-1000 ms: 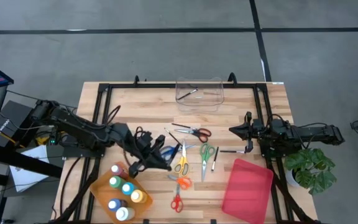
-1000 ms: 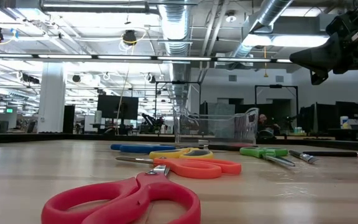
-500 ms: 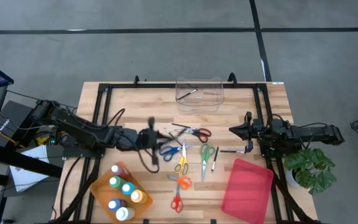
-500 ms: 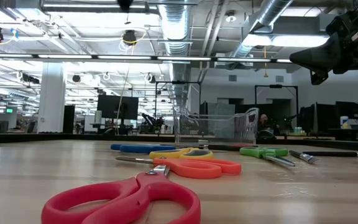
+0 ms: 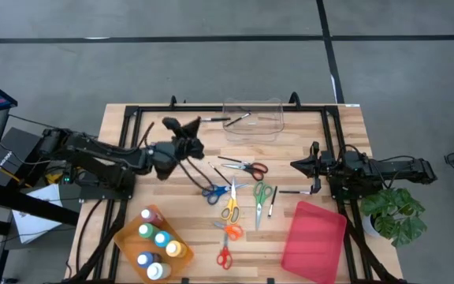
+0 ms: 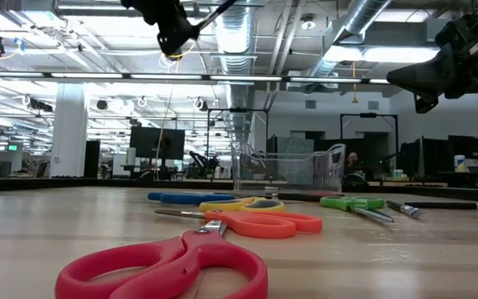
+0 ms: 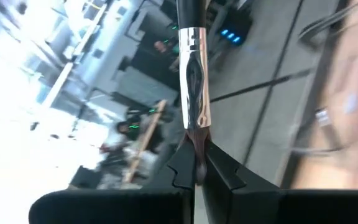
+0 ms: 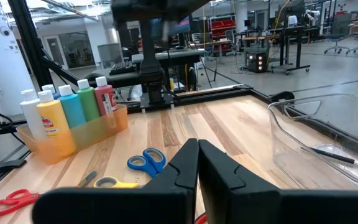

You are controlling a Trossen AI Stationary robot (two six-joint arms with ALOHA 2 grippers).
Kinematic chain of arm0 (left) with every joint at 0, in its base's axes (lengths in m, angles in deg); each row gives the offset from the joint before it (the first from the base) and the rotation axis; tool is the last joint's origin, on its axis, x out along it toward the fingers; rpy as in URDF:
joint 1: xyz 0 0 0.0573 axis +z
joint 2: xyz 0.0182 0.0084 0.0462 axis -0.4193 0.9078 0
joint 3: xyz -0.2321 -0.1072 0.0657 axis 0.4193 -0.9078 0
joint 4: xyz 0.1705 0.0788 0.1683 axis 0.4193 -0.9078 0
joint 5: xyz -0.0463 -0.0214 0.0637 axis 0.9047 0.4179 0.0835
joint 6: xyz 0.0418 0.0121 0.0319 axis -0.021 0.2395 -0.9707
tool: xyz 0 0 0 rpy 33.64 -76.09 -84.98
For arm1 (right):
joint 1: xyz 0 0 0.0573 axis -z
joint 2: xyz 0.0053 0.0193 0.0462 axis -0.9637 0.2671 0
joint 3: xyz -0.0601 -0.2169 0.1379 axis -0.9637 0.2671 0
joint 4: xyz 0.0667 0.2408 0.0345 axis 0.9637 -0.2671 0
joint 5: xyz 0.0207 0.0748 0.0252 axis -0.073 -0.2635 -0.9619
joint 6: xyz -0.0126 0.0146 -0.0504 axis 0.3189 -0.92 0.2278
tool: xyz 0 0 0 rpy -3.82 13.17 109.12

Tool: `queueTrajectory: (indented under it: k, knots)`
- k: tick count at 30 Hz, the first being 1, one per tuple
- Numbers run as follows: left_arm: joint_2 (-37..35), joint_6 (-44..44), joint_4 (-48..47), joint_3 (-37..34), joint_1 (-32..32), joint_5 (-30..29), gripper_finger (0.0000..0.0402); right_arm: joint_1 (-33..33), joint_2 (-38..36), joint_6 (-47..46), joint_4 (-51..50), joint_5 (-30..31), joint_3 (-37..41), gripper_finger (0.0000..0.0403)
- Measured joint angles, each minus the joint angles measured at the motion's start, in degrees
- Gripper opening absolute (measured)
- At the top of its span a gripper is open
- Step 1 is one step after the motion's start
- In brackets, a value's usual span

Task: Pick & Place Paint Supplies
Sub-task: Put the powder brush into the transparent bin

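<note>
- Find the wooden table (image 5: 306, 134) carrying all supplies, with a clear plastic bin (image 5: 252, 130) at its far edge and a red tray (image 5: 314, 237) at the near right corner.
- Find the orange caddy (image 5: 128, 237) at the near left corner, packed with upright paint bottles (image 5: 161, 239). Expect these to be the heaviest items, rigid and smooth-walled. Grip across the body below the cap, not on the cap.
- Note the left tool (image 7: 194, 171) raised above the table's far left part, just beside the bin, pinching a thin dark brush (image 7: 191, 106) at one end. Most of its length projects ahead of the fingers towards the bin.
- Note the right tool (image 5: 310, 167) waiting above the right side of the table, pressed together and holding nothing.
- Find the scissors lying flat mid-table, close together and partly crossing:
  - blue (image 5: 215, 192)
  - yellow (image 5: 230, 207)
  - green (image 5: 260, 193)
  - orange (image 5: 231, 230)
  - red (image 5: 224, 256)
  - a silver-bladed black-and-red-handled pair (image 5: 247, 167)
- Treat the scissors as stiff and moderately light, low against the table. Grip across the handle loops or at the pivot, and avoid the slick blades.
- Treat the held brush as very light, stiff, narrow and round, so likely to roll or swivel in the pinch. With an end hold, expect the free length to swing. Clear the bin wall before letting go.
- Note another brush (image 5: 239, 118) already lying inside the bin, and loose brushes (image 5: 273, 201) on the table beside the green scissors. Pinch these across the shaft near mid-length.
</note>
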Motion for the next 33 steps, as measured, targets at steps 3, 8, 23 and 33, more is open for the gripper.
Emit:
queueTrajectory:
  k: [3, 8, 23, 33]
  knots:
    - [0.0, -8.5, 2.4, 0.0, 2.2, 0.0, 0.0002, 0.0, 0.0, 0.0, 0.0, 0.0, 0.0, 0.0008]
    - [0.0, -18.5, 5.7, 0.0, 3.6, 0.0, 0.0001, 0.0, 0.0, 0.0, 0.0, 0.0, 0.0, 0.0009]
    - [0.0, -25.0, 6.4, 0.0, 3.6, -0.2, 0.0001, 0.0, 0.0, 0.0, 0.0, 0.0, 0.0, 0.0008]
    - [0.5, -9.6, 7.7, 2.0, 8.4, 0.5, 0.0002, 0.0, 0.0, 0.0, 0.0, 0.0, 0.0, 0.0008]
